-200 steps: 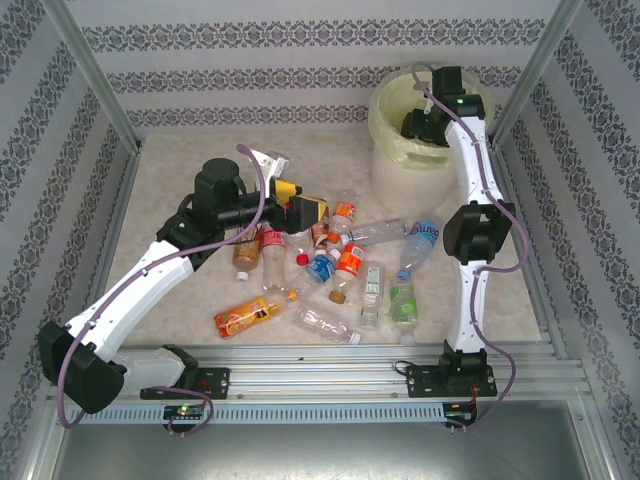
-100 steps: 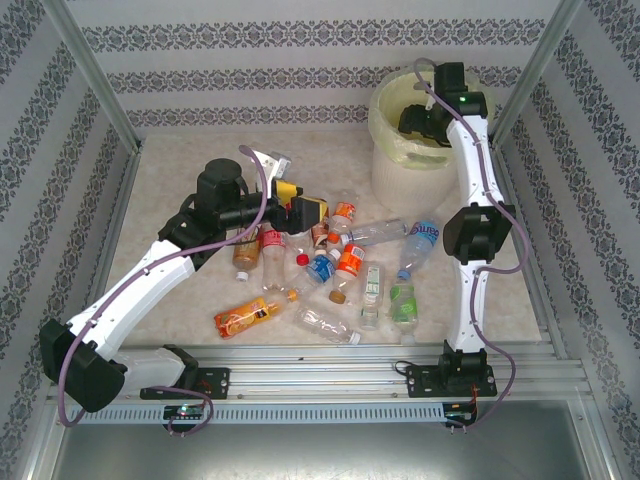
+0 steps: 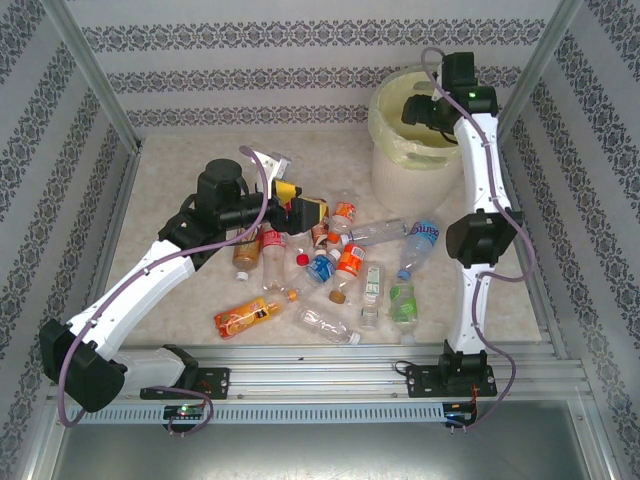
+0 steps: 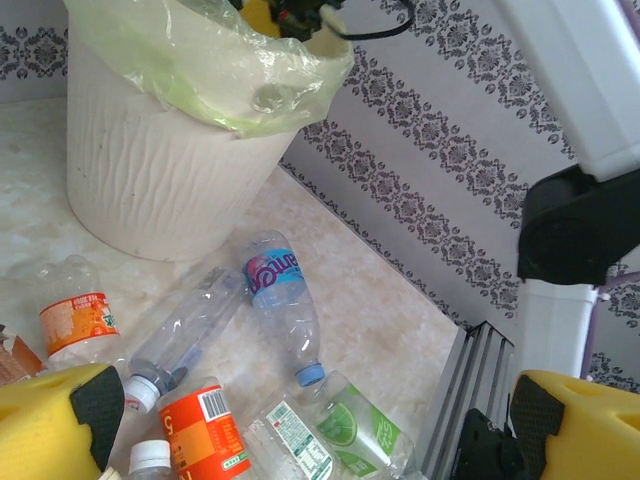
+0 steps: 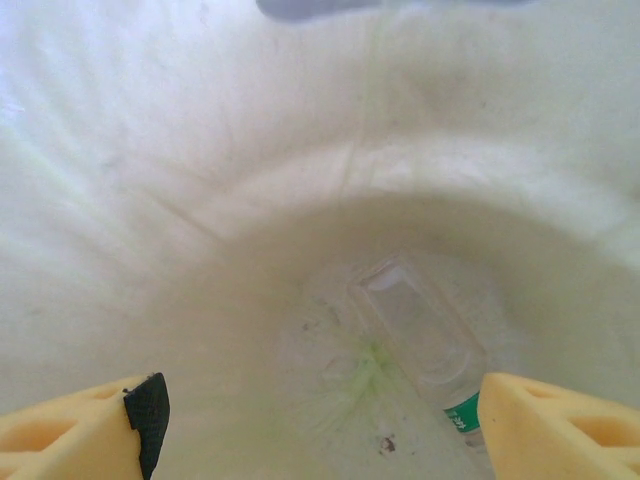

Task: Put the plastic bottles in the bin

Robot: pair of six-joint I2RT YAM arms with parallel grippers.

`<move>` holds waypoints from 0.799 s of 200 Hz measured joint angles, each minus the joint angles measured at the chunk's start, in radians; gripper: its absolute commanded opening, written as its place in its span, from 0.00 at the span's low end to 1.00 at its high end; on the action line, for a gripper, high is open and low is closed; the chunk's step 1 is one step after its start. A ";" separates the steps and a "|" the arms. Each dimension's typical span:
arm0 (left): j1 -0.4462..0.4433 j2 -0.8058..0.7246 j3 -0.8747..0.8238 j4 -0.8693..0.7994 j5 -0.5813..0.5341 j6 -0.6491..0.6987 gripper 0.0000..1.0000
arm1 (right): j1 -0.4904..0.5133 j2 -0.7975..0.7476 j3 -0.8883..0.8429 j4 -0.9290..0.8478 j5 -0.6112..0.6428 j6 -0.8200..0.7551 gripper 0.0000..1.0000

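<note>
Bin (image 3: 398, 178) beneath outstretched right gripper (image 3: 414, 112)

The bottles (image 3: 380, 232) are clear glossy plastic, the surface (image 3: 190, 170) smooth and pale-marbled, the bin (image 4: 160, 170) matt ribbed white plastic, its liner (image 4: 200, 60) thin crinkled translucent film.

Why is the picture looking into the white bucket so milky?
Right wrist view: the pale bag-lined white round bin glows evenly, so the clear plastic bottle inside barely contrasts; the yellow fingers of the right end effector look soft. Left wrist and top external views: crisp, evenly lit.
</note>
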 measured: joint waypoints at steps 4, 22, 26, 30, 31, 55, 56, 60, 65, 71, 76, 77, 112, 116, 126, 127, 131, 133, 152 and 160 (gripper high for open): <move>0.000 0.000 0.000 -0.002 -0.003 0.000 1.00 | 0.000 -0.018 -0.006 0.002 0.000 0.000 0.82; 0.000 0.000 0.000 -0.009 -0.010 0.001 1.00 | 0.000 -0.092 -0.031 0.006 0.000 -0.001 0.82; 0.000 0.000 0.000 -0.009 -0.010 0.002 1.00 | 0.001 -0.106 -0.037 0.008 0.000 -0.002 0.82; 0.000 0.000 0.000 -0.009 -0.010 0.003 1.00 | 0.001 -0.122 -0.044 0.009 0.001 -0.003 0.83; 0.000 0.000 0.000 -0.009 -0.010 0.003 1.00 | 0.001 -0.133 -0.050 0.011 0.001 -0.004 0.83; 0.000 0.000 0.000 -0.010 -0.010 0.003 1.00 | 0.010 -0.245 -0.139 0.031 0.011 -0.012 0.83; 0.000 0.000 0.000 -0.010 -0.010 0.003 1.00 | 0.011 -0.255 -0.148 0.032 0.013 -0.013 0.84; 0.000 0.000 0.000 -0.010 -0.009 0.003 1.00 | 0.015 -0.272 -0.168 0.035 0.016 -0.016 0.83; 0.000 0.000 0.000 -0.010 -0.009 0.003 1.00 | 0.021 -0.303 -0.199 0.041 0.024 -0.021 0.83; 0.000 0.000 0.000 -0.009 -0.008 0.003 1.00 | 0.030 -0.333 -0.232 0.045 0.032 -0.026 0.84; 0.000 0.000 0.000 -0.010 -0.008 0.003 1.00 | 0.039 -0.359 -0.261 0.050 0.038 -0.031 0.84; 0.000 0.000 0.000 -0.009 -0.007 0.003 1.00 | 0.040 -0.363 -0.266 0.050 0.039 -0.031 0.84; -0.010 0.002 0.000 -0.010 0.040 0.003 1.00 | 0.130 -0.588 -0.559 0.107 0.077 -0.042 0.84; -0.011 0.003 0.001 -0.010 0.049 0.003 1.00 | 0.140 -0.616 -0.600 0.120 0.080 -0.042 0.84; -0.013 0.011 0.007 -0.016 0.069 0.005 1.00 | 0.169 -0.698 -0.709 0.133 0.092 -0.039 0.84; -0.014 0.013 0.009 -0.018 0.071 0.006 1.00 | 0.171 -0.706 -0.720 0.136 0.094 -0.038 0.84; -0.016 0.019 0.014 -0.025 0.077 0.007 1.00 | 0.186 -0.743 -0.772 0.148 0.097 -0.037 0.84; -0.017 0.021 0.016 -0.026 0.081 0.009 1.00 | 0.193 -0.767 -0.801 0.153 0.101 -0.034 0.84; -0.026 0.047 0.036 -0.046 0.109 0.023 1.00 | 0.243 -0.915 -0.985 0.179 0.122 -0.013 0.84; -0.029 0.055 0.041 -0.055 0.121 0.029 1.00 | 0.258 -0.969 -1.053 0.192 0.134 -0.001 0.84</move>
